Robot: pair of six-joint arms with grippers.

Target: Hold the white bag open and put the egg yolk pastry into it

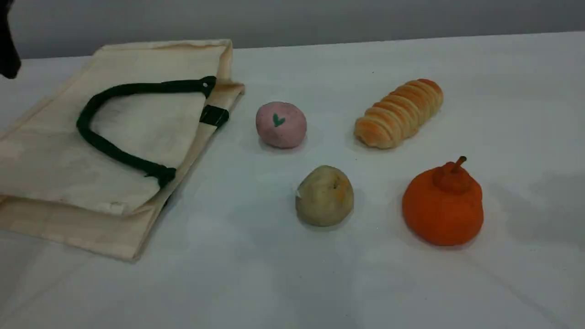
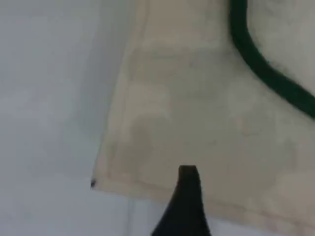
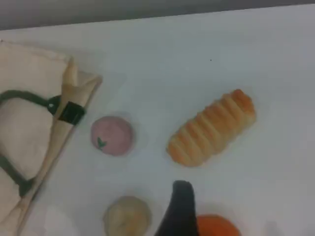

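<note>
The white bag (image 1: 59, 164) lies flat on the left of the table, its dark green handle (image 1: 98, 141) curled on top. The egg yolk pastry (image 1: 324, 195), a dull beige-yellow lump, sits mid-table to the right of the bag; it also shows in the right wrist view (image 3: 127, 216). My left gripper's fingertip (image 2: 187, 196) hangs over an edge of the bag (image 2: 197, 98) near one corner, with nothing held. My right gripper's fingertip (image 3: 180, 206) hovers above the foods, just right of the pastry, also empty. Only a dark bit of the left arm (image 1: 7, 50) enters the scene view.
A pink ball with a green mark (image 1: 280, 124) lies behind the pastry. A ridged golden bread roll (image 1: 400, 113) sits at the back right. An orange pear-shaped fruit (image 1: 443, 205) stands right of the pastry. The tablecloth is white.
</note>
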